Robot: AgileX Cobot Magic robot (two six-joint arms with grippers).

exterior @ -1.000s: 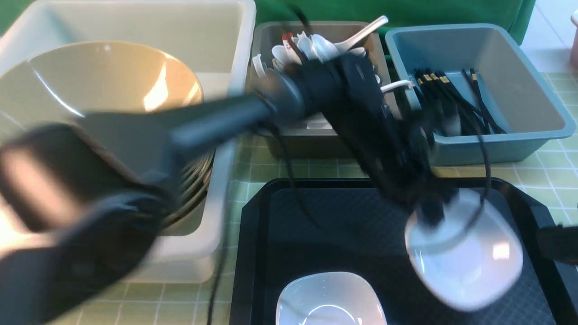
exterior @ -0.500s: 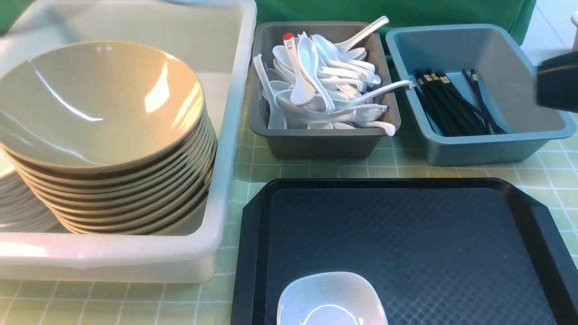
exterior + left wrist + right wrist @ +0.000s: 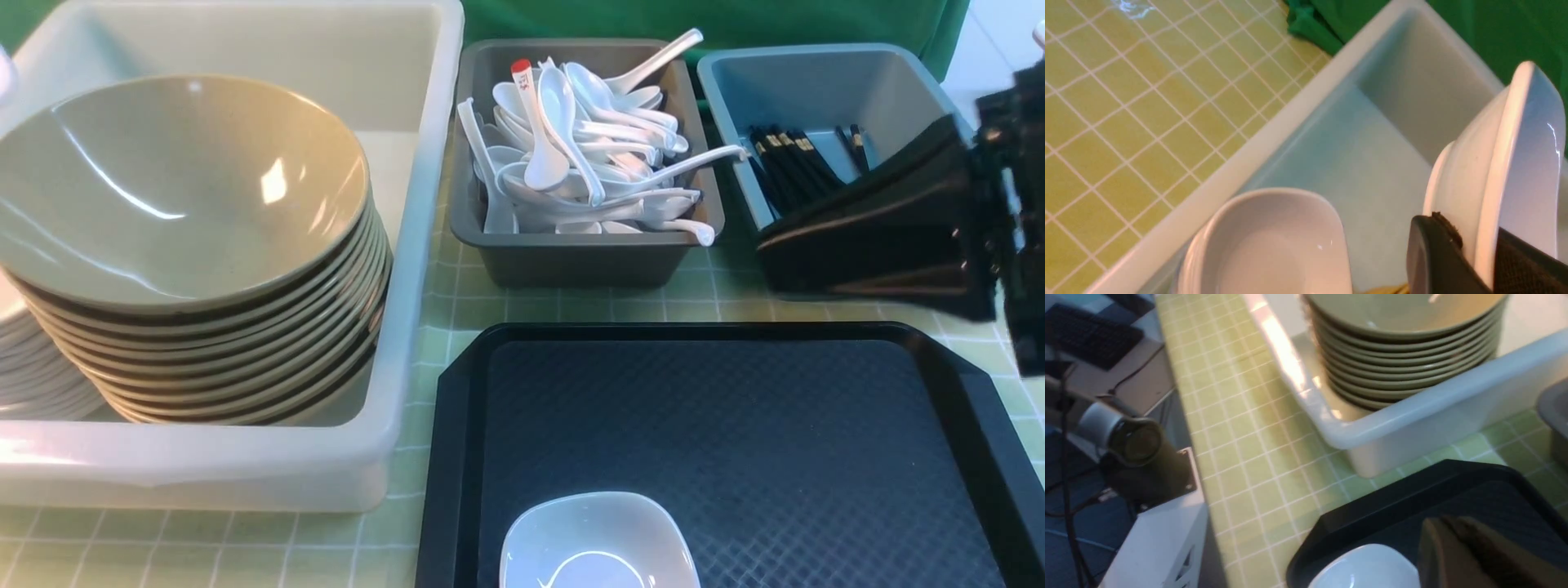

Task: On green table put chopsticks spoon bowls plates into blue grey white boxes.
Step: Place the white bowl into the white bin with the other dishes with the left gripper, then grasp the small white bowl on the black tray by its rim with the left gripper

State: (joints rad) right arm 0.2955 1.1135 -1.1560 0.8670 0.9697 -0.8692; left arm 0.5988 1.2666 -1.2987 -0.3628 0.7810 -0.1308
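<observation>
Left hand (image 3: 1478, 261) grips a plate (image 3: 1527, 143) over the white box (image 3: 1274, 143), next lower it onto the stack (image 3: 1274, 241); right hand (image 3: 1449, 539) closed, empty

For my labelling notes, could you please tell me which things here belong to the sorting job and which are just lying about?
Job: bowls, held plate, loose plate, spoons, chopsticks, white box, grey box, blue box, green table.
Lying about: black tray, green cloth, keyboard.

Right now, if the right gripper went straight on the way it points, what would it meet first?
Most likely the black tray, just beside the white plate; the right gripper, jaws shut, angles down over it. Depth is unclear, so it might skim past toward the white box.
</observation>
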